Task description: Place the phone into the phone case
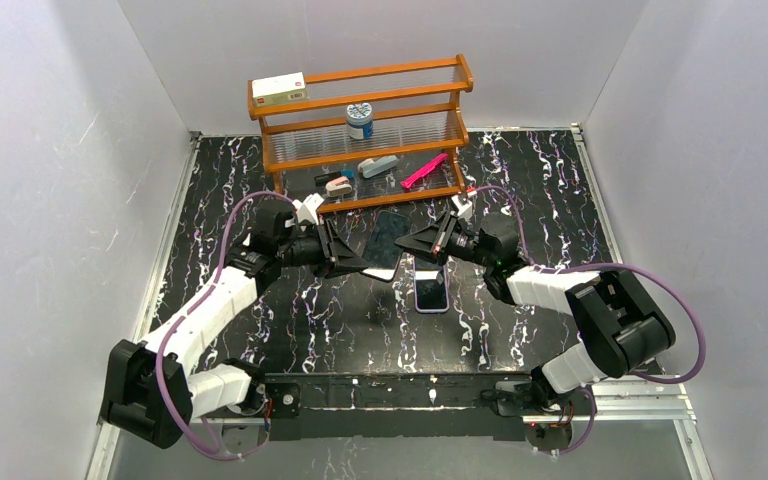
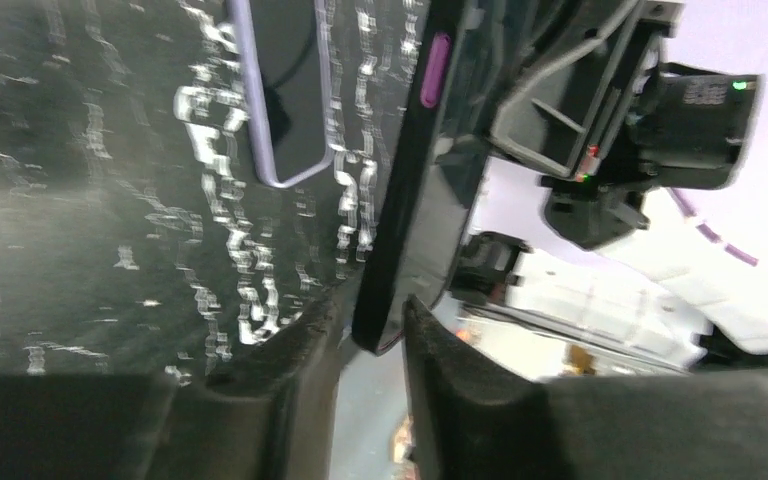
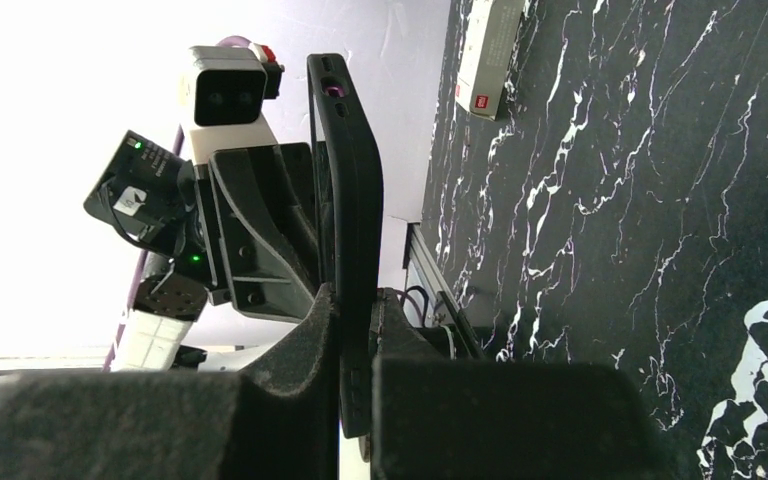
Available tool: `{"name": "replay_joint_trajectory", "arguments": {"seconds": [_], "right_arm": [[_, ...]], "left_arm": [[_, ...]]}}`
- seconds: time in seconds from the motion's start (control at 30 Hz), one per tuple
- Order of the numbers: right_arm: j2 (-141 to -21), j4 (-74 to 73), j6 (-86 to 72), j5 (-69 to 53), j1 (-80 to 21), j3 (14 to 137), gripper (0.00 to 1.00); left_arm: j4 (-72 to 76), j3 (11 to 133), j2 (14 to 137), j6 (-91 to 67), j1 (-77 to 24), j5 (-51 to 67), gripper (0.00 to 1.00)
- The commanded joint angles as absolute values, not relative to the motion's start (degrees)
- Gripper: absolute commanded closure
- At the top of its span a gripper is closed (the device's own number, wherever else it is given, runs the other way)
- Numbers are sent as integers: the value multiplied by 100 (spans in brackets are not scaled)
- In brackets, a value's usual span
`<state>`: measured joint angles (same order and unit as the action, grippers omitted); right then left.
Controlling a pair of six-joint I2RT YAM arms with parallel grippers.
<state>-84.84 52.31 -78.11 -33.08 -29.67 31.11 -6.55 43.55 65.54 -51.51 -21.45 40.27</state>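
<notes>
The phone (image 1: 431,291) lies flat on the black marbled table, screen up, with a pale lavender rim; it also shows in the left wrist view (image 2: 285,90). The matte black phone case (image 1: 388,237) is held off the table between the two arms. My right gripper (image 1: 412,243) is shut on its edge, fingers pressed on both faces (image 3: 355,305) of the case (image 3: 352,180). My left gripper (image 1: 368,268) straddles the case's lower corner (image 2: 370,320). One finger touches the case (image 2: 425,200), and a slim gap shows at the other.
A wooden rack (image 1: 360,130) stands at the back with a white box, a jar, a stapler and a pink item. White walls close in the table on the left, right and back. The arm bases sit at the near edge.
</notes>
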Motion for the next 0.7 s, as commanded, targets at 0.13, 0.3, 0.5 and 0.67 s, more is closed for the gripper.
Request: {"name": "replay_joint_trajectory", "arguments": {"seconds": [0.13,0.3,0.5,0.67], "right_arm": [[-8640,4511,-6907,-3346,-2900,3444,99],[-8912,3528,-6221,-3364,-2965,3778,99],[-9548,3109,-5853,-3236,-3391,4267,99],[-10062,3053,-5810,-3201,-3835,4755,99]], "left_arm": [[-1683,4744,6369,-4255,-2083,3075,31],[-2095,5057,6303,-3493,-2079,2597,2],[-2349,5267,6127,-2623,-2083,1821,2],[-2428,5214,5776,-2089,-2081,1185,2]]}}
